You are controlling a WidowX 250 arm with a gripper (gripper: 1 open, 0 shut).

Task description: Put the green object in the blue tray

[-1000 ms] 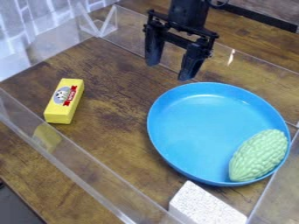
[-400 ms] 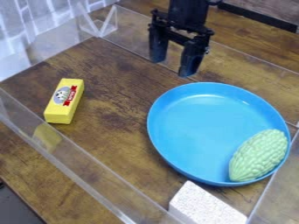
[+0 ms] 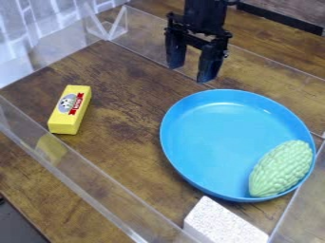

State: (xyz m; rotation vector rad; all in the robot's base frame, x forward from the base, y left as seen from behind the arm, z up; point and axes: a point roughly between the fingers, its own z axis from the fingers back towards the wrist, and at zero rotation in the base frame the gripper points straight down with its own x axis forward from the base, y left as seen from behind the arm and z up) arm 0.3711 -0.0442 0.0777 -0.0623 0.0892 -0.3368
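My gripper (image 3: 195, 59) hung open, shifted slightly sideways since earlier; the bumpy green gourd (image 3: 280, 169) lay in the smooth round blue plate (image 3: 226, 133).

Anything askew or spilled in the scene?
No spill visible. Only mild oddity: the green object lies hard against one side of the blue tray, off-center. Otherwise nothing stands out.

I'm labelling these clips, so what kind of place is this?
Probably a robot test bench: a robot gripper hangs over a wooden table, with clear plastic walls around it.
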